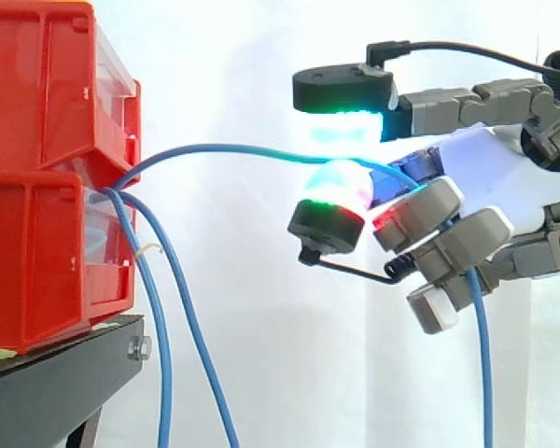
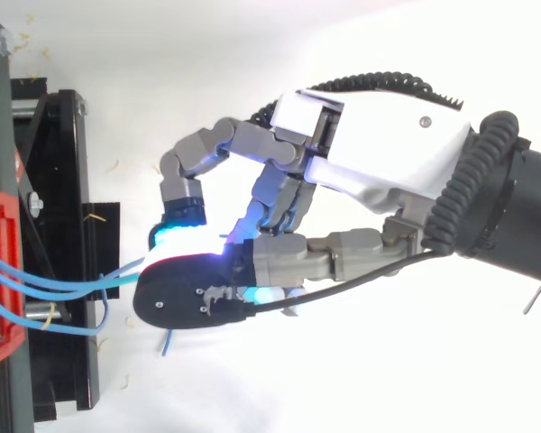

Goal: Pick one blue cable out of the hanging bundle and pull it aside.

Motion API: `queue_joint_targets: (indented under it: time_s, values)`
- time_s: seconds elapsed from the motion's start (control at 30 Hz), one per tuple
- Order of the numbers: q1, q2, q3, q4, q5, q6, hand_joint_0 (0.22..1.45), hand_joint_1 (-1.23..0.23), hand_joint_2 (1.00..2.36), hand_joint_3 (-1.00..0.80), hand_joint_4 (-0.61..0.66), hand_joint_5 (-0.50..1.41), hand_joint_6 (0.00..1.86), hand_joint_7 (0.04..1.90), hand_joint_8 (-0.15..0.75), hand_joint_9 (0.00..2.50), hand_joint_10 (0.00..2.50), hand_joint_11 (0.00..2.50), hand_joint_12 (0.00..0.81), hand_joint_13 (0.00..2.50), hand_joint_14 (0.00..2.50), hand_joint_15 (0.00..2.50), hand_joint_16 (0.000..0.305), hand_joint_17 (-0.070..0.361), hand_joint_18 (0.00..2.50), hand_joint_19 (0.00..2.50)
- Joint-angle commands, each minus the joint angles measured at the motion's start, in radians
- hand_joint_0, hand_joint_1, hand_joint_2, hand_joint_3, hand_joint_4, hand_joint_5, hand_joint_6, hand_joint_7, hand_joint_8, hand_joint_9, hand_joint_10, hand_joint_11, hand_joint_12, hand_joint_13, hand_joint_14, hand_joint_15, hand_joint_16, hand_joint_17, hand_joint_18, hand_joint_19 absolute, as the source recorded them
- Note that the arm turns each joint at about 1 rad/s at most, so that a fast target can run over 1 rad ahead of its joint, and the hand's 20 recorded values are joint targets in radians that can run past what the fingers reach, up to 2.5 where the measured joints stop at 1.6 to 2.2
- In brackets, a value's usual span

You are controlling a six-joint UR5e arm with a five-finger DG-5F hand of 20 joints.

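Note:
Several blue cables come out between the two stacked red bins. Two of them hang straight down in front of the stand. A third blue cable is drawn sideways to the right, almost level, into my hand. There it passes between a pad glowing green and cyan above and a pad glowing green and red below, which pinch it. Its far length drops down behind the fingers. From above, my hand is curled, and the cables fan out from the bin toward its fingertips.
The red bins sit on a black stand, which lies along the left edge from above. A white curtain is behind everything. Open space lies to the right of the bins, around and below my hand.

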Motion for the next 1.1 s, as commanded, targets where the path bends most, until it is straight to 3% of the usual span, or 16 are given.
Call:
queue_joint_targets:
  time_s: [0.0,0.1,0.13,0.17,0.23,0.4,0.63,1.07]
  values:
    - [0.0,0.0,-0.011,0.032,-0.001,0.01,0.59,-0.82,1.25,0.15,-0.22,-0.07,0.9,1.39,0.314,1.35,0.02,1.32,0.465,1.43,0.02,1.12,0.061,0.138,1.06,0.71]
    - [0.0,0.0,-0.042,0.059,-0.002,0.012,0.56,-0.79,1.39,0.14,-0.24,-0.06,0.9,1.41,0.306,1.35,0.03,1.23,0.48,1.37,0.02,1.03,0.061,0.137,1.07,0.69]
    - [0.0,0.0,-0.075,0.102,-0.001,0.013,0.53,-0.77,1.52,0.11,-0.25,-0.05,0.89,1.42,0.309,1.34,0.03,1.12,0.488,1.31,0.02,0.93,0.061,0.137,1.08,0.68]
    - [0.0,0.0,-0.083,0.116,-0.001,0.013,0.53,-0.77,1.52,0.12,-0.25,-0.05,0.89,1.42,0.306,1.33,0.03,1.05,0.489,1.29,0.02,0.89,0.061,0.137,1.08,0.67]
    - [0.003,0.0,-0.112,0.204,0.001,0.027,0.51,-0.75,1.61,0.1,-0.26,-0.05,0.89,1.43,0.302,1.26,0.03,0.91,0.489,1.2,0.02,0.76,0.061,0.137,1.07,0.63]
    - [0.0,0.0,-0.12,0.302,0.004,0.049,0.5,-0.74,1.67,0.09,-0.26,-0.04,0.88,1.44,0.295,1.19,0.02,0.81,0.487,1.1,0.02,0.67,0.061,0.137,1.0,0.58]
    - [0.0,0.0,-0.12,0.288,0.004,0.05,0.49,-0.73,1.75,0.07,-0.26,-0.04,0.88,1.44,0.298,1.05,0.02,0.64,0.479,0.97,0.02,0.59,0.062,0.138,0.89,0.51]
    - [0.002,0.0,-0.12,0.288,0.001,0.029,0.49,-0.73,1.77,0.07,-0.27,-0.04,0.88,1.44,0.288,0.96,0.02,0.58,0.459,0.88,0.02,0.61,0.06,0.134,0.76,0.51]
